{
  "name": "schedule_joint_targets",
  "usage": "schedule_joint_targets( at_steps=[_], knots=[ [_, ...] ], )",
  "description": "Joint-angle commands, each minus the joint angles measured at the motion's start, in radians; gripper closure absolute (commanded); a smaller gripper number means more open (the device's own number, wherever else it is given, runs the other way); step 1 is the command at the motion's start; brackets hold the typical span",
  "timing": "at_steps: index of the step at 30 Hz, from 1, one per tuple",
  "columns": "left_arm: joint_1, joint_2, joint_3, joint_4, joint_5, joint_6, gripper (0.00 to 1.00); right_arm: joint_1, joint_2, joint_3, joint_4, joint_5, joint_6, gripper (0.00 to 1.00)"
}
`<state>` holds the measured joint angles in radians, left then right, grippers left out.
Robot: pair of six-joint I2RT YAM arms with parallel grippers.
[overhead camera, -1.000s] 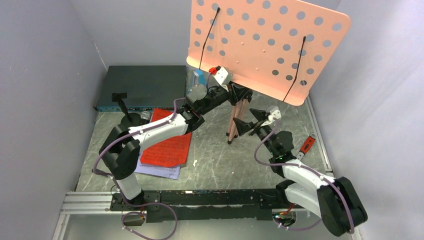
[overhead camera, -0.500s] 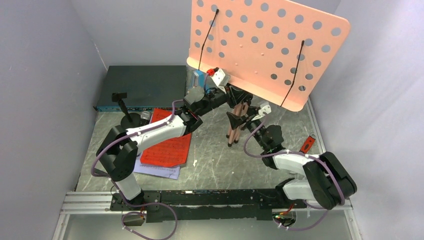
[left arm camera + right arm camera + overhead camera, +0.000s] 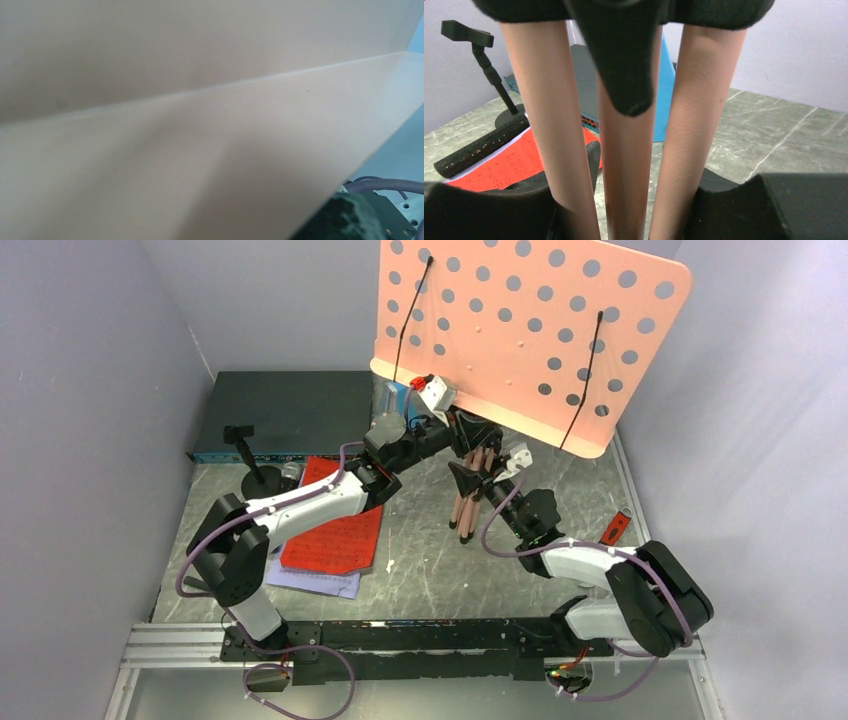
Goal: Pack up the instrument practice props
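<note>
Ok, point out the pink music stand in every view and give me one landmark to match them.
Top external: pink music stand, board upper centre-right, legs folded together below it.
Left wrist: its pink surface fills nearly the whole frame, blurred.
Right wrist: its three legs run down the centre.
Landmark: red music sheet, left of the legs in top external and right wrist; not in left wrist.

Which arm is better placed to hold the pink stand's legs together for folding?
Right, probably. The right gripper straddles the three pink legs, a finger on each side. The left gripper sits higher, just under the board, away from the legs.
</note>
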<state>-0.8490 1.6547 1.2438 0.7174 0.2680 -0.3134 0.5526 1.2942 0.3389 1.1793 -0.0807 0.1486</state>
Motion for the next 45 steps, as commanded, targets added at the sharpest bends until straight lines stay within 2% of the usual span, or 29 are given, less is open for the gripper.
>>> schedule_joint_targets(
  at_steps=[1, 15, 20, 25, 33, 45],
  knots=[
    [-0.013, -0.104, 0.036, 0.029, 0.019, -0.037, 0.97, 0.002, -0.061, 0.031, 0.036, 0.003, -0.014, 0.57],
    [-0.013, -0.187, 0.024, -0.082, 0.029, 0.001, 0.93, 0.073, -0.16, 0.021, -0.056, 0.02, 0.04, 0.84],
    [-0.021, -0.201, 0.048, -0.169, 0.047, -0.007, 0.94, 0.117, -0.202, 0.006, -0.108, 0.099, 0.158, 0.88],
    [-0.03, -0.196, 0.052, -0.232, 0.025, -0.02, 0.94, 0.133, -0.219, -0.027, -0.164, 0.207, 0.378, 1.0],
    [-0.031, -0.108, 0.124, -0.39, 0.009, -0.051, 0.97, 0.136, -0.204, -0.084, -0.218, 0.3, 0.609, 1.0],
    [-0.03, 0.137, 0.254, -0.545, 0.04, -0.052, 0.97, 0.133, -0.059, -0.204, -0.125, 0.431, 0.86, 1.0]
  ],
)
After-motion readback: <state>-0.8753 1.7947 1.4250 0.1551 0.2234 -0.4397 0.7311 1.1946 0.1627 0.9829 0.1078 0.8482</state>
